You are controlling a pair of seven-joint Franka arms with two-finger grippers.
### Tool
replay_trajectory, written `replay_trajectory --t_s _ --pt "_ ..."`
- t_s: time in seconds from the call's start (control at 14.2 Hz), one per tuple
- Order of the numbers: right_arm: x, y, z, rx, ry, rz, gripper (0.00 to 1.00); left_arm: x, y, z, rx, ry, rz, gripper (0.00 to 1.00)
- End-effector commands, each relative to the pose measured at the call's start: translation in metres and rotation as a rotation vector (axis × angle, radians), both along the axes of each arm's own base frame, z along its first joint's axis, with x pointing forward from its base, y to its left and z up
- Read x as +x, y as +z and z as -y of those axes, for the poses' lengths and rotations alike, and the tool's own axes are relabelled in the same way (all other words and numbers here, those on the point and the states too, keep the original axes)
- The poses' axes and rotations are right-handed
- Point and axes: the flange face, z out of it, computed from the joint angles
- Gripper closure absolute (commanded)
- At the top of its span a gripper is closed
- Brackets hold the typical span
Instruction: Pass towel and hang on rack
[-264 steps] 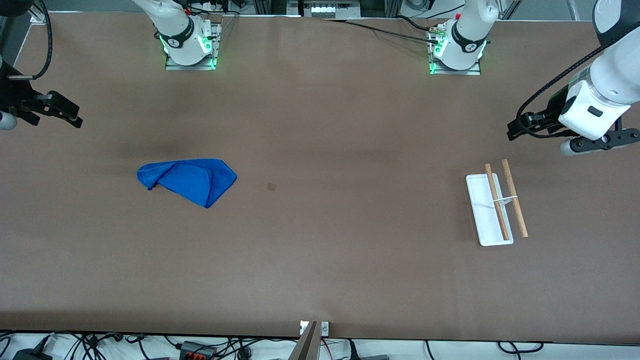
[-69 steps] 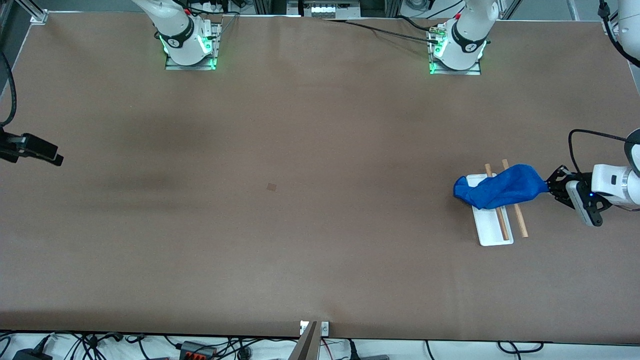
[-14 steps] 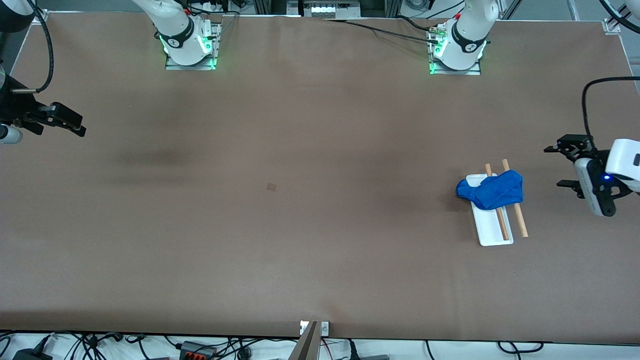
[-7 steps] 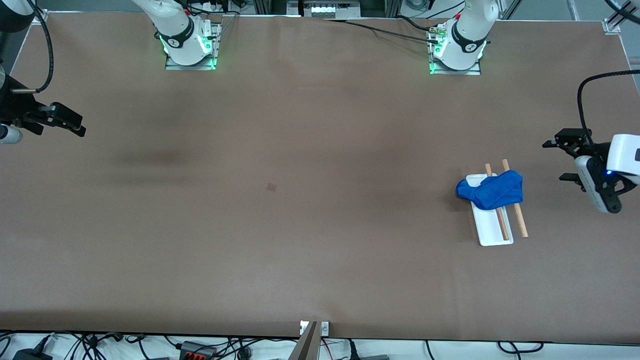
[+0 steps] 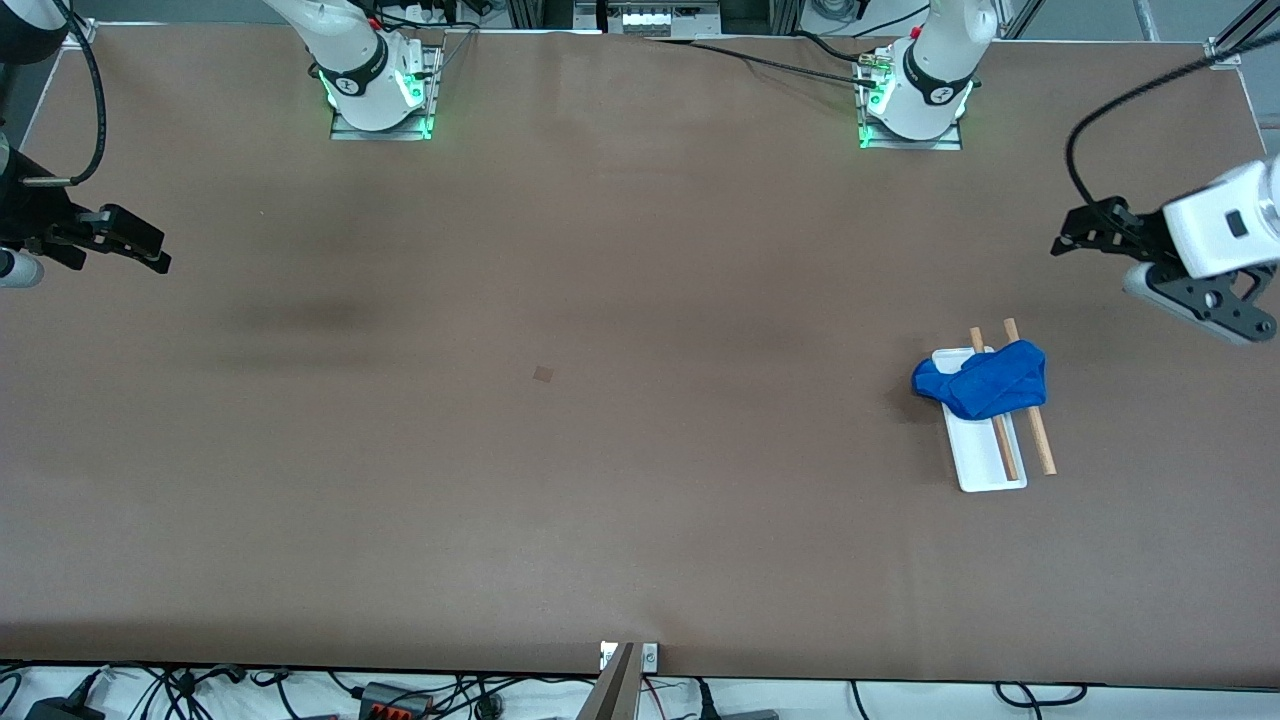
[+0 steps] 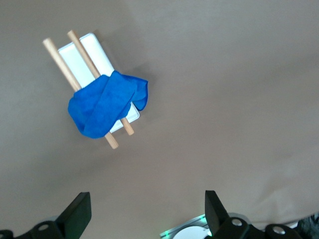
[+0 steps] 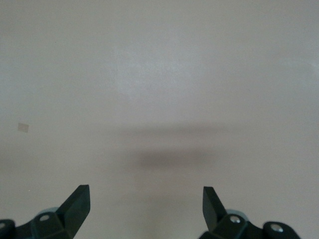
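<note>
The blue towel (image 5: pixel 984 379) lies draped across both wooden rods of the rack (image 5: pixel 985 465), over the half of the rack farther from the front camera. It also shows in the left wrist view (image 6: pixel 103 103), across the rack (image 6: pixel 87 48). My left gripper (image 5: pixel 1078 233) is open and empty, up in the air over the table at the left arm's end, apart from the rack; its jaws show wide apart in the left wrist view (image 6: pixel 147 211). My right gripper (image 5: pixel 140 247) is open and empty, waiting over the right arm's end of the table; its jaws (image 7: pixel 146 204) frame bare table.
A small brown square mark (image 5: pixel 543 373) sits on the brown table near the middle. The two arm bases (image 5: pixel 378 92) (image 5: pixel 915 100) stand along the edge farthest from the front camera. Cables lie below the table's near edge.
My left gripper has turned, staying at about the same height and place. The towel and the right arm have not moved.
</note>
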Motion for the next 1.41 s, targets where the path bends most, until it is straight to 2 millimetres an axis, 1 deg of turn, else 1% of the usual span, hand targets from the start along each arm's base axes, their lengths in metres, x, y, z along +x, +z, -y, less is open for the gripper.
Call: replay_trajectory --t_s 0.0,0.07,0.14,0.21,0.35,0.49,0.56,0.7,0.85,0.92,1.2,1.34 --pt "-0.001 0.007 0.001 0.0 0.006 0.016 0.0 -0.026 -0.003 0.022 0.073 0.145 0.002 0.0" --pt "-0.001 0.007 0.001 0.0 0.004 0.016 0.0 -0.033 0.005 0.025 0.088 0.21 0.012 0.0" --pt "-0.001 0.008 0.001 -0.001 0.004 0.019 0.0 -0.038 0.007 0.024 0.104 0.291 0.019 0.0" --pt "-0.001 0.007 0.001 -0.003 0.006 0.016 0.0 -0.038 0.01 0.017 0.114 0.355 0.051 0.0" --pt "-0.001 0.007 0.001 -0.007 0.006 0.016 0.0 -0.038 0.006 -0.002 0.125 0.396 0.057 0.0" --pt "-0.002 0.008 0.001 -0.006 0.005 0.016 0.0 -0.035 0.01 -0.011 0.19 0.392 0.109 0.0" --pt "-0.002 0.009 0.001 -0.003 0.003 0.019 0.0 -0.034 0.013 -0.011 0.198 0.389 0.117 0.0" --pt "-0.003 0.009 0.001 -0.003 0.001 0.019 0.0 -0.045 0.028 -0.011 0.195 0.384 0.127 0.0" --pt "-0.003 0.008 0.0 -0.006 0.003 0.014 0.0 -0.043 0.027 -0.008 0.192 0.378 0.132 0.0" --pt "-0.002 0.009 0.0 -0.006 0.002 0.017 0.0 -0.043 0.027 0.0 0.193 0.375 0.131 0.0" --pt "-0.003 0.008 0.001 -0.001 -0.001 0.013 0.0 -0.043 0.028 0.004 0.191 0.359 0.137 0.0" --pt "-0.002 0.009 0.001 -0.001 -0.001 0.016 0.0 -0.043 0.031 0.005 0.191 0.353 0.147 0.0"
